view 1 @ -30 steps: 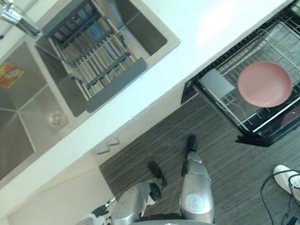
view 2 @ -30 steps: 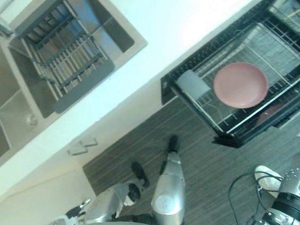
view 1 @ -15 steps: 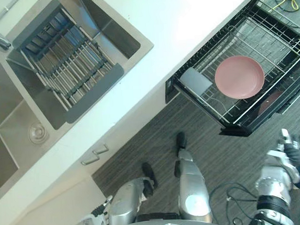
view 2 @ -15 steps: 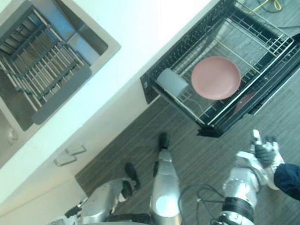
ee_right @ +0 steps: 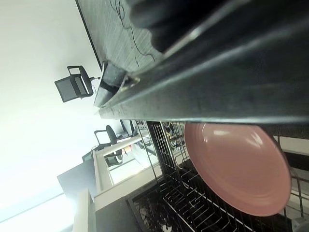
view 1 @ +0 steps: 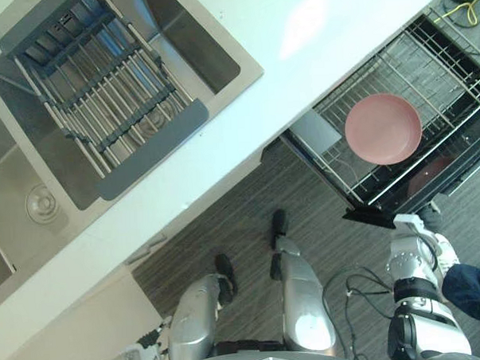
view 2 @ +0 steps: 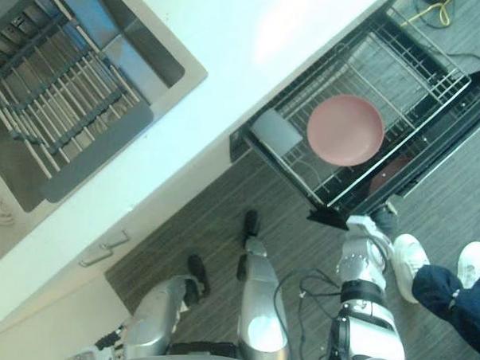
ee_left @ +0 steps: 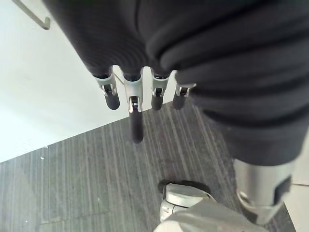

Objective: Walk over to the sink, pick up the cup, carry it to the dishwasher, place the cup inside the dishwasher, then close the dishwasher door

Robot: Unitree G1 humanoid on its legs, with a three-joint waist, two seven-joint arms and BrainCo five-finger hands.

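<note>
Grey cup (view 1: 314,134) lying in the pulled-out dishwasher rack (view 1: 426,68), just left of the pink plate (view 1: 383,128). Right hand (view 1: 410,230) at the near corner of the dishwasher (view 1: 369,216); its grasp impossible to tell. Left hand (ee_left: 136,123) low over the floor (ee_left: 72,183), fingers straight and slightly apart.

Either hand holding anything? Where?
Left hand holds nothing. Right hand sits at a corner of the dishwasher door; whether it grips it cannot be told.
</note>
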